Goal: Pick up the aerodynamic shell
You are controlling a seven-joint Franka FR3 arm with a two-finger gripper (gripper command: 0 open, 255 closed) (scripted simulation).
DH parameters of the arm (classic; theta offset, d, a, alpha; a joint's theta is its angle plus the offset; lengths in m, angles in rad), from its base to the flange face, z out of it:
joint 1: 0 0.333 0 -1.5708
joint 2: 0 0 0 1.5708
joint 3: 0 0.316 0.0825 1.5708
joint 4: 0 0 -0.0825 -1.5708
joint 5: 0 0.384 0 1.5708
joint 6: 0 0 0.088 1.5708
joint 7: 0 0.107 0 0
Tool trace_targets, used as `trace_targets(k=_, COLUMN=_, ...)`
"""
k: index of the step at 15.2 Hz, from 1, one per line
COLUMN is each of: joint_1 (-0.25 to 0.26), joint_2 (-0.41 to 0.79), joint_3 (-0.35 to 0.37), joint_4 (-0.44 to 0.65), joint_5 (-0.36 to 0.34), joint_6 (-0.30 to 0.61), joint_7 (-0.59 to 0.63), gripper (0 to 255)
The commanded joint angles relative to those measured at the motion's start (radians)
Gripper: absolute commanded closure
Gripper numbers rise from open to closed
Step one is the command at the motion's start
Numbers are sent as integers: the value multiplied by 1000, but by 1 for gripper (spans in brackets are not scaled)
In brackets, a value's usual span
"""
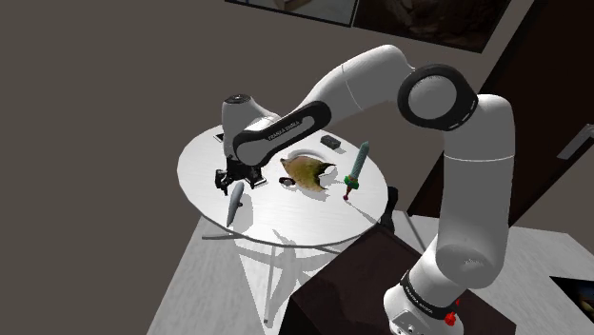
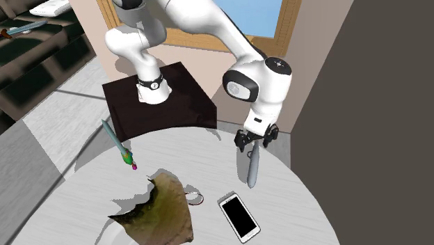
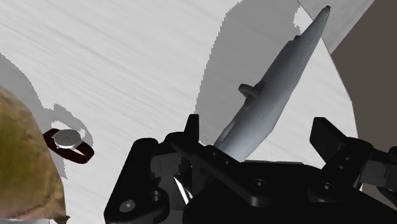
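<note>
Wrist view: wristwatch [image 3: 69, 144] between lump [image 3: 22, 159], shell [image 3: 273, 102]

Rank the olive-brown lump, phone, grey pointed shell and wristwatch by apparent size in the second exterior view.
1. olive-brown lump, largest even though the picture's edge cuts it off
2. phone
3. grey pointed shell, slimmer than the phone; the phone looks nearer the camera, so their true order is unsure
4. wristwatch

Shoulder view: you look down from behind the stand [image 1: 347, 276], facing the round table [image 1: 205, 162] at middle range.
Second exterior view: you stand across the table, nearer, facing back toward the stand.
Wrist view: you sit close above the tabletop.
Shared: all three show the tabletop and the grey finned shell [image 3: 273, 102].
</note>
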Motion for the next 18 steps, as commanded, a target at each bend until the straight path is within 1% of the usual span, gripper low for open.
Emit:
trace_targets(k=1, joint_1=25, joint_2=66, joint_3=-12, joint_4=53, joint_5=-16, joint_6=-1, joint_7=35, gripper=0)
trace_targets(k=8, joint_1=38, joint_2=130, joint_3=-32, joint_4=52, joint_5=-45, joint_6=62, joint_7=57, gripper=0)
trace_targets(k=10, joint_1=40, joint_2=135, joint_3=-34, joint_4=52, joint_5=-47, joint_6=67, joint_7=59, gripper=0)
trace_targets(k=11, joint_1=40, joint_2=134, joint_3=-34, joint_4=50, joint_5=-47, joint_6=68, joint_7=60, gripper=255)
trace_targets(k=18, joint_1=40, joint_2=135, joint_3=-34, joint_4=51, joint_5=-47, joint_6=68, joint_7=60, gripper=255)
